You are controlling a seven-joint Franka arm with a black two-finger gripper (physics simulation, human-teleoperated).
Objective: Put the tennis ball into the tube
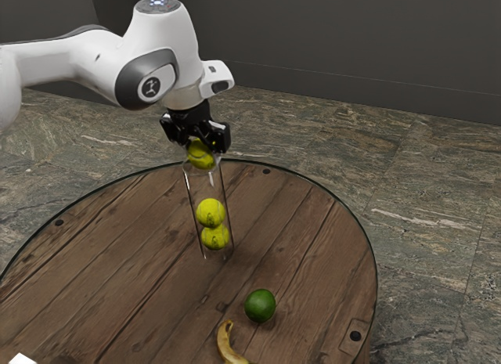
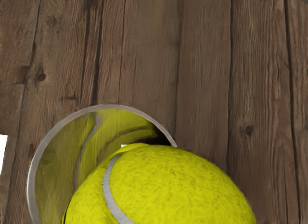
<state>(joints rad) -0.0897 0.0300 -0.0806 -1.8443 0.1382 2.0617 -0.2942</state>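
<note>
Two balls [image 1: 210, 213] sitting in clear tube [image 1: 205, 184], lime [image 1: 260, 305] & banana [image 1: 227, 346] lying on table [image 1: 313, 246] in ext. view, grey rim [image 2: 103, 107] curving round in wrist view, gripper [image 1: 202, 147] pinching tennis ball [image 1: 201, 156] btwn fingertips, at tube's mouth

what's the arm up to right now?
The Franka arm's end effector is gripping a tennis ball at the mouth of the clear tube, apparently to load it. It isn't down inside yet. Two other balls, the upper one and the lower one, sit stacked in the tube. A green fruit and a banana lie off to the side on the round wooden table.
</note>
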